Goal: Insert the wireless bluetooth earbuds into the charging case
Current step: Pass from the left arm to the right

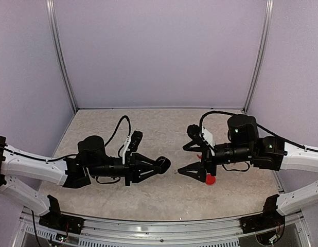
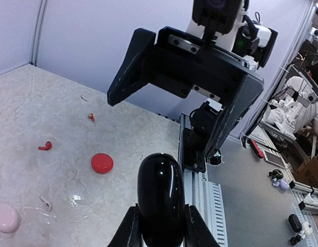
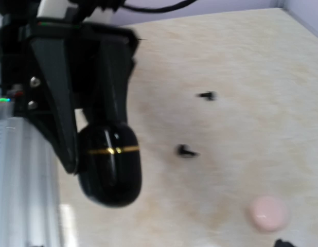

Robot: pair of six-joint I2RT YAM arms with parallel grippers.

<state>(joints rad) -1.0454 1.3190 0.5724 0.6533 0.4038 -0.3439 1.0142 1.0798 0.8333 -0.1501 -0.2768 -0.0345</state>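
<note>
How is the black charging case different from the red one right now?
The black case is clamped between the fingers of the left gripper; the red case lies loose on the table with nothing touching it. The black case is held on end and looks elongated; the red case lies flat and looks round. Both are small and rounded, and both appear closed.

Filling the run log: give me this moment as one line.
left end effector: shut on black case | right end effector: open, facing case, apart | black earbuds: on table
</note>
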